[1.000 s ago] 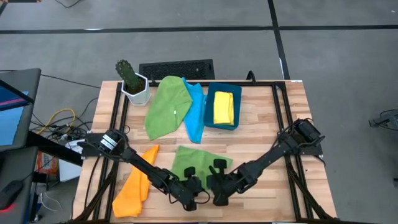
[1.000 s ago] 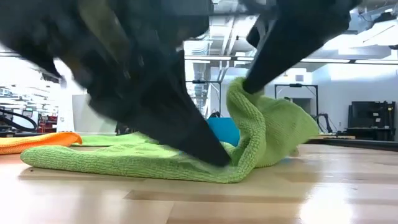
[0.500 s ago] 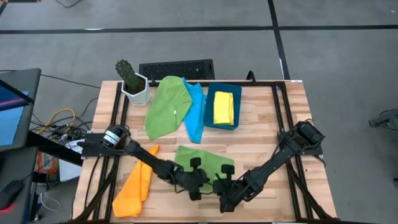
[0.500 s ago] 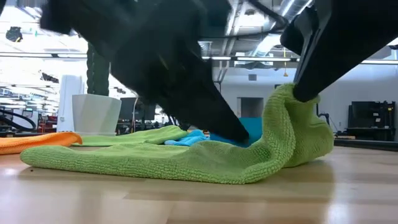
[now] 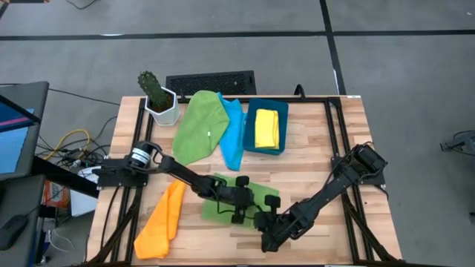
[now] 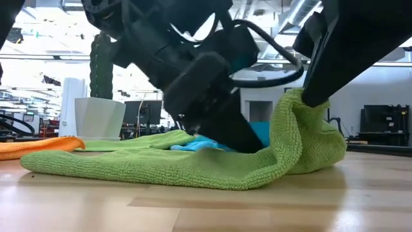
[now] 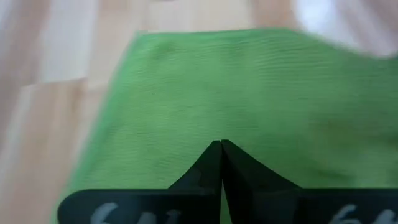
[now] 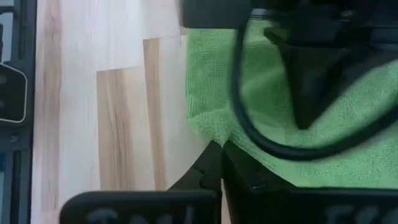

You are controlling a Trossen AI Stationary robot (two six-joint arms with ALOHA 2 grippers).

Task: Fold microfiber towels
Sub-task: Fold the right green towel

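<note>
Orange microfiber towel (image 5: 161,222) lies crumpled along the left front part of the wooden desk (image 5: 319,148). Behind it, at the rear left corner, a cactus in a white pot (image 5: 157,98) stands beside a dark keyboard (image 5: 211,82) at the desk's back edge. A large green towel (image 5: 199,127) lies spread next to the pot, with a light blue towel (image 5: 233,135) partly under its right edge. Right of those, a dark blue bin (image 5: 267,128) holds a folded yellow towel (image 5: 266,127).

Near the front centre lies a smaller green towel (image 5: 220,209), flat on its left side and raised into a fold on its right, as the low view shows. The left tool (image 5: 239,211), clenched with its fingers together, presses down on the middle of this towel. Just to its right, the right tool (image 5: 266,222) is closed on the towel's right front edge and holds that edge lifted above the desk, so the cloth hangs in a hump below it.
</note>
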